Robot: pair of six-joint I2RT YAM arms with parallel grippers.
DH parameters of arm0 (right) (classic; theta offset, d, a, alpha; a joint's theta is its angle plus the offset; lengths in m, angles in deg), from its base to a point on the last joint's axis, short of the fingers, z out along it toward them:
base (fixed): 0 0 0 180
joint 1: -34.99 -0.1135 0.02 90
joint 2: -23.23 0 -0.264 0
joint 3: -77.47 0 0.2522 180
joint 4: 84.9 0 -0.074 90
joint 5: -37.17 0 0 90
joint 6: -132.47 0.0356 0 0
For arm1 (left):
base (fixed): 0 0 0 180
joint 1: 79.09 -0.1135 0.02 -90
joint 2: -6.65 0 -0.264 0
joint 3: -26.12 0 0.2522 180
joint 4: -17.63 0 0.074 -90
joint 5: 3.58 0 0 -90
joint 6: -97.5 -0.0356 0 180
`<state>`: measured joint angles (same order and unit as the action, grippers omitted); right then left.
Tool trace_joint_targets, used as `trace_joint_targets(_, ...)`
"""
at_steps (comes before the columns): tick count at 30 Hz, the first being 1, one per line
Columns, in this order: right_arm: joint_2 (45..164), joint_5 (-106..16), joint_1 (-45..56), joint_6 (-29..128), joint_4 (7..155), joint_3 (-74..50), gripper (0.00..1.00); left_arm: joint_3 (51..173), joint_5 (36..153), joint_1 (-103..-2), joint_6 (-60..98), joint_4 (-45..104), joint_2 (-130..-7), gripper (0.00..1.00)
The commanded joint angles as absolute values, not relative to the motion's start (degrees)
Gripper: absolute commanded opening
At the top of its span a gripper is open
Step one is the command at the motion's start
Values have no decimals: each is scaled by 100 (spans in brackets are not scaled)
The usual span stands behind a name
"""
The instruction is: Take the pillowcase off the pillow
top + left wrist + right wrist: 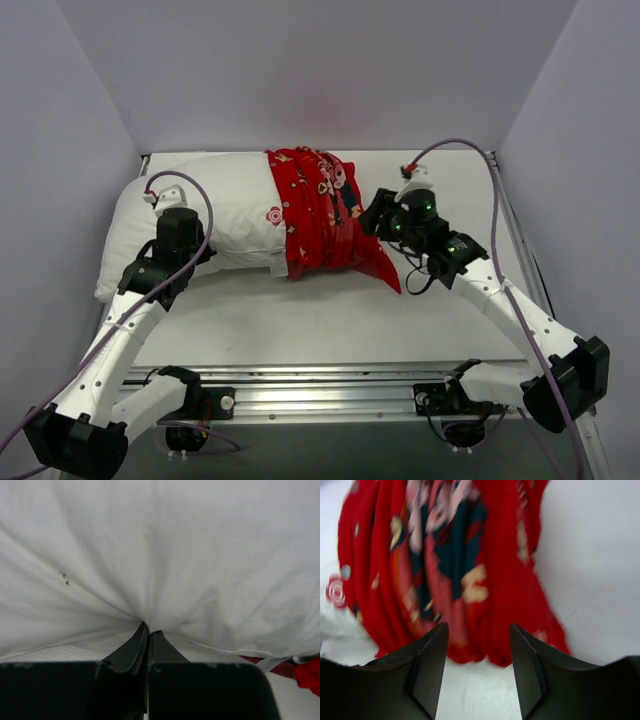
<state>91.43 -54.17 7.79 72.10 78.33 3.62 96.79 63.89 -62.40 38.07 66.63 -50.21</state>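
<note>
Pillowcase (pixel 318 215) bunched round pillow (pixel 225 205) on table (pixel 300 310); right hand (pixel 477 627) parted beside it.

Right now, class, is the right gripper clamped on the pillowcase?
No: the right gripper stands open, its jaws well apart, with the pillowcase unclamped in front of them.

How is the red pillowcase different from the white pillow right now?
The pillowcase is red with cartoon prints; the pillow is white. The pillowcase is bunched around the pillow's right end; the pillow lies long and plump. The left fingers pinch the pillow; the right fingers stand open near the pillowcase. Both rest on the table.
</note>
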Motion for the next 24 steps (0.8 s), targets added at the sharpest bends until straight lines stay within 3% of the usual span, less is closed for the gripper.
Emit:
trace_joint_targets(1,9380,-5993,-101,7375,7756,710,51,9815,6568,-5932,3800,6294,-4828,2)
trace_joint_targets(2,9415,-6134,-209,7437,7738,807,57,9824,6559,-5914,3817,6294,-4828,2)
trace_joint_targets(7,9302,-6995,-316,7815,7457,1528,70,9964,6480,-5914,3809,6347,-4881,2)
trace_joint_targets(11,9161,-7270,226,7816,7088,1748,85,10096,6453,-5914,3730,6426,-4986,2)
trace_joint_targets(17,8975,-5759,994,7211,8184,2065,96,10114,6462,-5914,3650,6461,-4960,2)
trace_joint_targets(24,9766,-4001,941,6568,8854,1906,96,10176,6479,-5914,3606,6540,-5013,2)
